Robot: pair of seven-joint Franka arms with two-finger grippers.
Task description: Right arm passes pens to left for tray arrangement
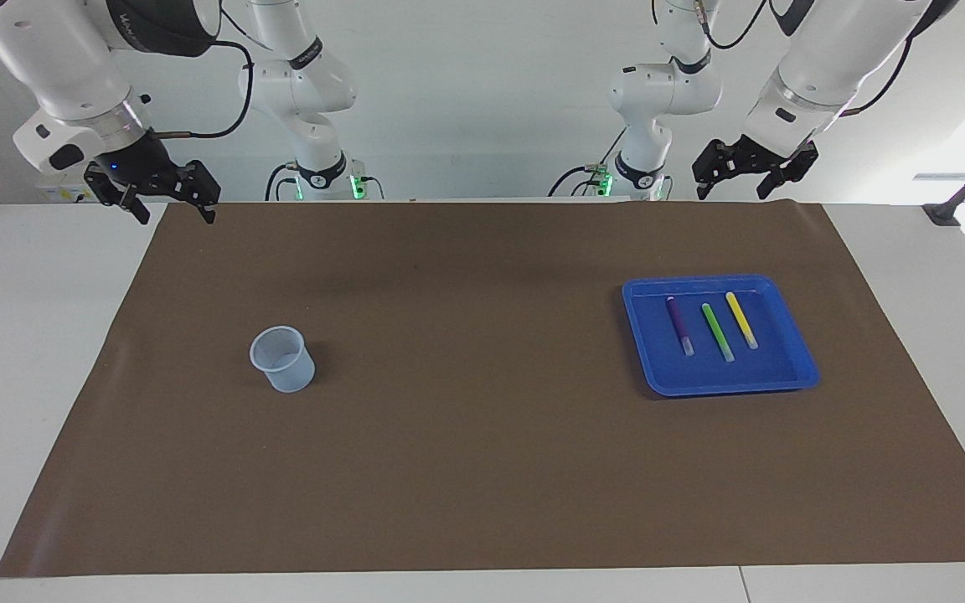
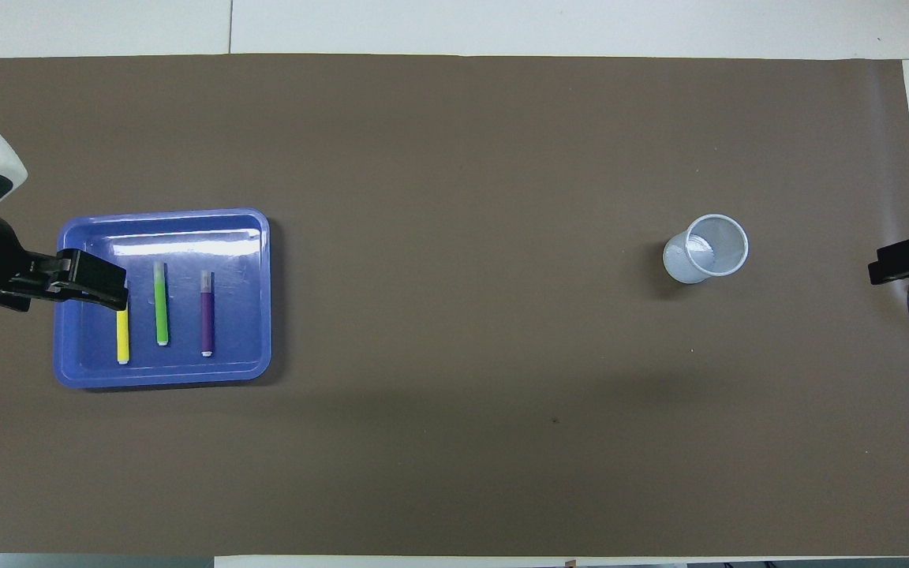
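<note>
The blue tray [image 1: 721, 383] [image 2: 162, 377] lies toward the left arm's end of the table. In it three pens lie side by side: purple [image 1: 679, 325] [image 2: 207, 313], green [image 1: 717, 332] [image 2: 160, 304] and yellow [image 1: 740, 319] [image 2: 122, 338]. My left gripper [image 1: 734, 193] [image 2: 103, 284] hangs open and empty, high over the tray. From overhead it covers the tray's rim and the yellow pen's end without touching them. My right gripper [image 1: 178, 216] [image 2: 888, 268] waits open and empty, raised over the mat toward its own end.
A small translucent bluish cup [image 1: 283, 360] [image 2: 705, 248] stands upright on the brown mat [image 1: 466, 435] toward the right arm's end. Two slimmer white arms with green lights stand at the back, between the big arms.
</note>
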